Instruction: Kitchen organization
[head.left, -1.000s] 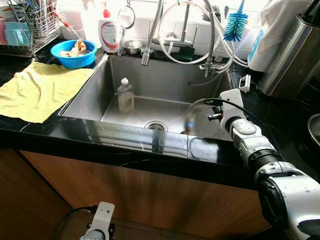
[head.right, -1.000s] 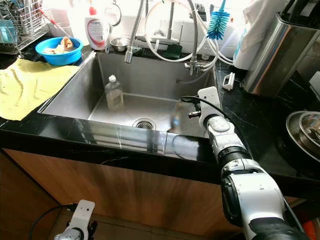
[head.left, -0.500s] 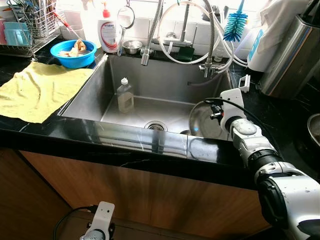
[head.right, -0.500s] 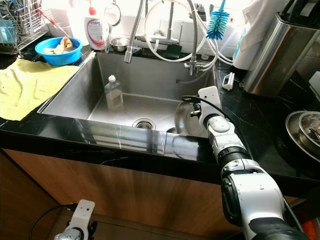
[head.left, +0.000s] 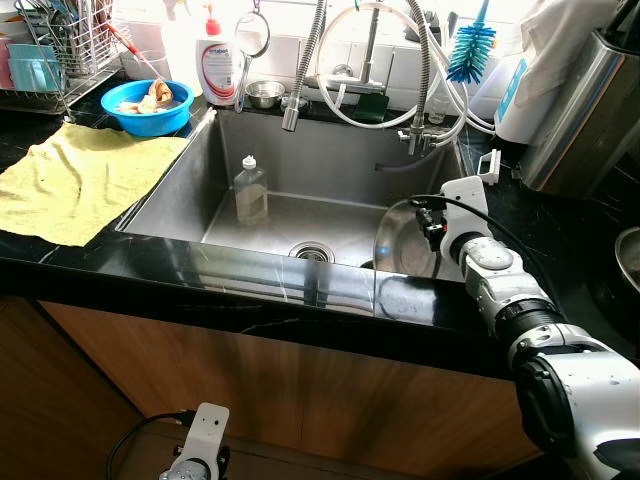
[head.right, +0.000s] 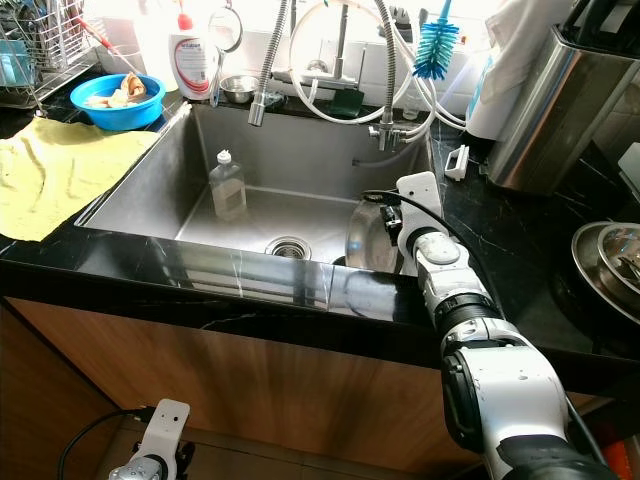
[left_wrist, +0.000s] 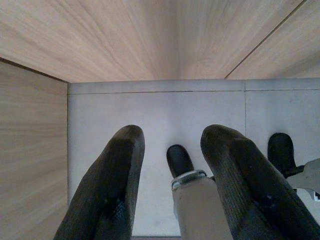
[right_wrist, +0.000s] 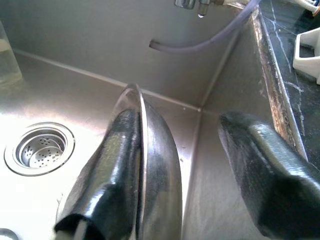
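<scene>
A round steel plate (head.left: 398, 240) stands on its edge at the right end of the steel sink (head.left: 330, 160). My right gripper (right_wrist: 180, 122) reaches down into the sink and is open. The plate's rim (right_wrist: 150, 160) rests against one black finger (right_wrist: 117, 160), while the other finger (right_wrist: 265, 170) is well apart from it, near the sink's right wall. A clear plastic bottle (head.left: 250, 190) stands upright on the sink floor to the left, and the drain (head.left: 312, 252) lies between it and the plate. My left gripper (left_wrist: 173, 134) hangs open low over the floor.
A yellow cloth (head.left: 80, 175) lies on the black counter to the left, with a blue bowl (head.left: 150, 105) and a dish rack (head.left: 60, 50) behind it. Taps and hoses hang over the back of the sink. A tall steel container (head.left: 585, 110) stands at the right.
The steel plate has tipped up from a blurred, leaning pose to stand more upright against my right gripper's finger. The left arm has not moved.
</scene>
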